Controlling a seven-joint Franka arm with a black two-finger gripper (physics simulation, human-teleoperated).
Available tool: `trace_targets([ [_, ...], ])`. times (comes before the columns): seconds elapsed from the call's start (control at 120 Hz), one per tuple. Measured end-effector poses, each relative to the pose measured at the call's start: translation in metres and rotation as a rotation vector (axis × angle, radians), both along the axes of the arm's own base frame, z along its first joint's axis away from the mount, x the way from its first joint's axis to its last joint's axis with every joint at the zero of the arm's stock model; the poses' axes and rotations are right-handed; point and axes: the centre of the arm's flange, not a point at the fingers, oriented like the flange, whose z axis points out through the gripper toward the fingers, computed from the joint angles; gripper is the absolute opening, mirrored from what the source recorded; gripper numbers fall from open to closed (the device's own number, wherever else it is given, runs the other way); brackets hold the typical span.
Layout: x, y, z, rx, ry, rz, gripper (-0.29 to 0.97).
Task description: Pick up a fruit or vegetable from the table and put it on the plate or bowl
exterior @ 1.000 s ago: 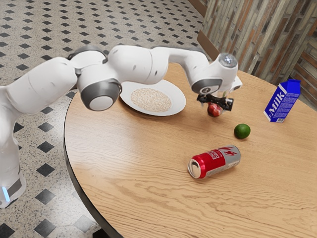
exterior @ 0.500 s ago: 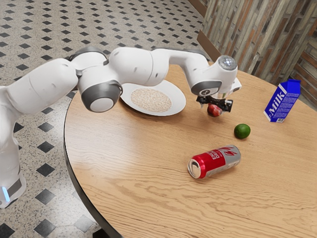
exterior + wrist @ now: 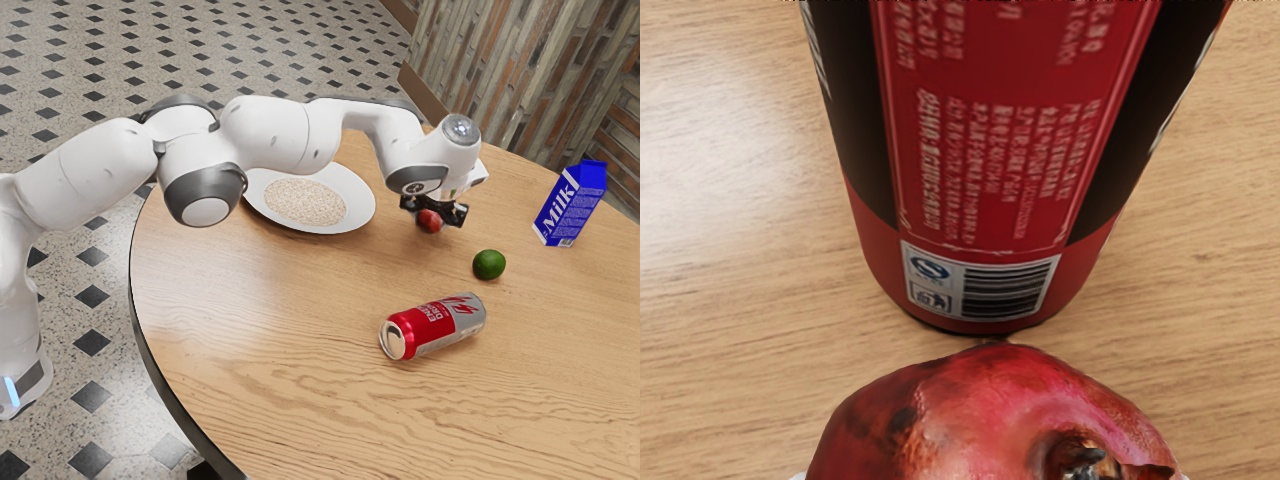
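Exterior view
Fruit: a small dark-red pomegranate (image 3: 429,222), round and mottled.
Gripper: the black gripper (image 3: 432,215) has its fingers closed on the pomegranate from two sides.
Fruit's place: under the hand, over the table between the plate and the lime, just off the plate's rim toward the exterior view's right. I cannot tell whether it is clear of the wood.
Surface: a round wooden table (image 3: 300,350) with a pale, strongly grained top.
Room: a floor (image 3: 90,60) of light speckled tiles with dark diamonds, and a wall (image 3: 520,60) of upright weathered planks behind the table.
Plate: a white plate (image 3: 362,202) holding a flat beige disc (image 3: 305,201). No fruit is on it.
Other things: a green lime (image 3: 489,264), a red can (image 3: 432,326) lying on its side, and an upright blue milk carton (image 3: 569,204).

Wrist view
Fruit: the pomegranate (image 3: 980,425) is close under the hand. Its skin is red with dark blotches, and its crown is dark and dried.
Beyond it: the can (image 3: 990,130), red and black, with fine print and a barcode.
Surface: the table (image 3: 730,200), light wood with fine grain.
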Motion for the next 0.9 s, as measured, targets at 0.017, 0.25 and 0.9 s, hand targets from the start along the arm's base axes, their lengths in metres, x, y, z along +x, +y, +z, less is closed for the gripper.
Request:
trace_targets([
  [0.017, 0.0, 0.0, 0.0, 0.001, 0.0, 0.001, 0.26],
  [0.25, -0.001, 0.0, -0.005, 0.003, 0.008, 0.008, 0.33],
  [0.9, -0.051, -0.029, 0.058, -0.029, 0.059, 0.02, 0.36],
])
